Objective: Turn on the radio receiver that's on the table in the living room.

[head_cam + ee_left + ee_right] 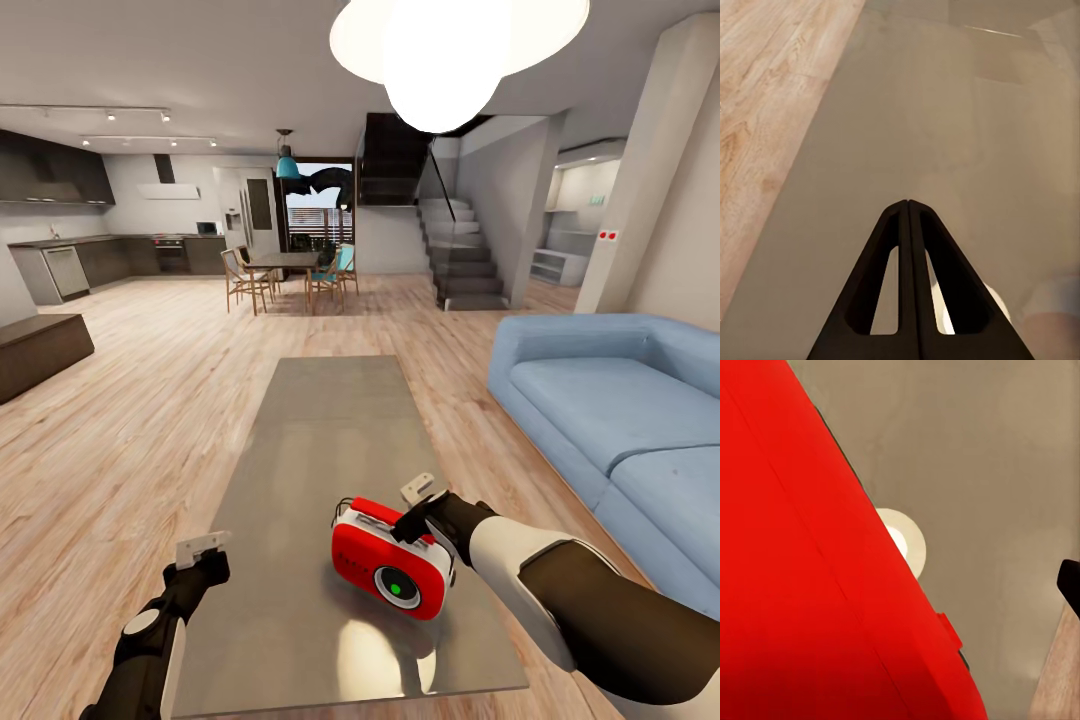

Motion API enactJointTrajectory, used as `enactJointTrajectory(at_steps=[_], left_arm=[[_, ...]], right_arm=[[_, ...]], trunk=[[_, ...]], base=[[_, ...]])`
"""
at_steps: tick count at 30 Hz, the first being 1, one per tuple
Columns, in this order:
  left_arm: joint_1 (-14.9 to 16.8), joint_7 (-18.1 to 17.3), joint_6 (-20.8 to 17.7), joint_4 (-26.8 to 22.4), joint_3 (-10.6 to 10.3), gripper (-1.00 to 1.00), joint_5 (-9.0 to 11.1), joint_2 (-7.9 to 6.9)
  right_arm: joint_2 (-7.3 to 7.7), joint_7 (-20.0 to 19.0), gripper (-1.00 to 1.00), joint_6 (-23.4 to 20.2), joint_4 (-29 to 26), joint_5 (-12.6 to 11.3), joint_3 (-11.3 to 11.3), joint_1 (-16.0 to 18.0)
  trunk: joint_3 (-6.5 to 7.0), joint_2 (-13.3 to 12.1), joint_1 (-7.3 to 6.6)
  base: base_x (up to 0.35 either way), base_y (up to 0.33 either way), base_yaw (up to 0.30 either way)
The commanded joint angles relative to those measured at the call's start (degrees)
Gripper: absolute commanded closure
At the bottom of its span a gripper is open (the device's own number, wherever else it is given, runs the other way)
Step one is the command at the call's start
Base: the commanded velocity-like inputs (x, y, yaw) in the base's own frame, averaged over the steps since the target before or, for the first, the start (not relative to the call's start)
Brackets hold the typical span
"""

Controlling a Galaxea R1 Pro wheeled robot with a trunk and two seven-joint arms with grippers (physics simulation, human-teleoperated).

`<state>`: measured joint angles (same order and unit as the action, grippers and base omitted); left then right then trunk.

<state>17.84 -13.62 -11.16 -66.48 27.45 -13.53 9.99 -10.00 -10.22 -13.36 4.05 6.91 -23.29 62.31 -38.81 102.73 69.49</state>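
Three cameras, one tabletop — a high wide look and two close ones.

The head view looks forward and down from above the near end of the table (330,420), along its length toward the distant kitchen, with the sofa (610,400) at the right and both arms low in the picture. The left wrist view looks along its closed fingers (907,217) at the grey top and the wood floor (765,97) beside it, fairly close. The right wrist view sits very near the radio receiver (810,585) — red casing covers half its picture. All three share the glossy tabletop.
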Motion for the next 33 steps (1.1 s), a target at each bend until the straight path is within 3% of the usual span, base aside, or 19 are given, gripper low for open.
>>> enactJointTrajectory(at_steps=[1, 4, 15, 23, 30, 33], left_arm=[[0.0, 0.0, 0.0, 0.0, 0.02, 1.0, -0.03, -0.02], [0.0, 0.06, 0.0, -0.03, 0.05, 1.0, -0.08, -0.05], [0.0, 0.09, 0.0, 0.01, 0.06, 1.0, -0.09, -0.06], [0.0, 0.09, 1.33, 0.03, -0.03, 1.0, -0.09, -0.02], [0.0, 0.09, 1.64, 0.03, -0.03, 1.0, -0.12, 0.0], [0.0, 0.09, 1.74, 0.04, -0.09, 1.0, -0.1, 0.01]], right_arm=[[0.0, 0.02, -1.0, 0.0, 0.0, 0.01, -0.01, 0.0], [0.0, 0.08, -1.0, 0.05, 0.0, 0.03, -0.01, 0.0], [0.0, 0.11, -1.0, 0.09, 0.0, 0.04, -0.01, 0.0], [0.0, 0.11, -1.0, 0.09, 0.0, 2.43, -0.01, 0.0], [0.0, 0.11, -1.0, 0.09, 0.0, 2.75, -0.01, 0.0], [0.0, 0.11, -1.0, 0.09, 0.0, 2.76, -0.01, 0.0]], trunk=[[0.0, 0.0, 0.0], [0.54, -1.2, -0.66], [0.54, -1.2, -0.66], [1.44, -3.21, -1.76], [2.69, -6.02, -3.29], [2.69, -6.02, -3.29]], base=[[0.0, 0.0, 0.0], [0.0, 0.0, 0.0], [0.0, 0.0, 0.0], [0.0, 0.0, 0.0], [0.0, 0.0, 0.0], [0.0, 0.0, 0.0]])
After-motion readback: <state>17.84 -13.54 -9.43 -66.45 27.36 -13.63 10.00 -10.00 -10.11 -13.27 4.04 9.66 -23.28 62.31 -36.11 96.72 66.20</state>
